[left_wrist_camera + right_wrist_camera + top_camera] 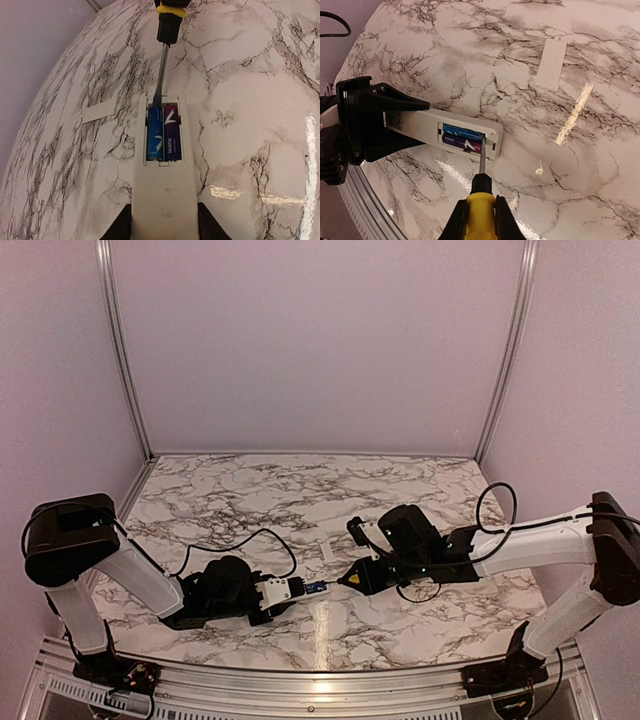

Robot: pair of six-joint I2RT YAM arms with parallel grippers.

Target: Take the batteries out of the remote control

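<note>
While the compartment stands open with no lid on it, two batteries [163,134] lie in it side by side and lengthwise, one blue and one purple, both with white markings and the purple one with small white lettering. They sit in the single remote control [162,195], a slim, long white bar with a small dark square label near the end that is gripped. The left gripper [162,227] is clamped on that end, a black finger pressed to each long side, so the batteries lie out beyond its fingertips, at the bar's free end. In the top view the remote control lies level over the near middle of the marble table [420,490], pointing towards the right arm; whether it rests on the surface I cannot tell. One screwdriver [481,200], yellow-handled with a black collar and a thin metal shaft, comes in from the opposite side, its tip reaching the outer end of the compartment by the blue battery's end. The right gripper [481,217] is closed narrowly round the yellow handle. One small flat white cover piece [551,64] lies on the table beyond the remote control, apart from it and from both grippers.
</note>
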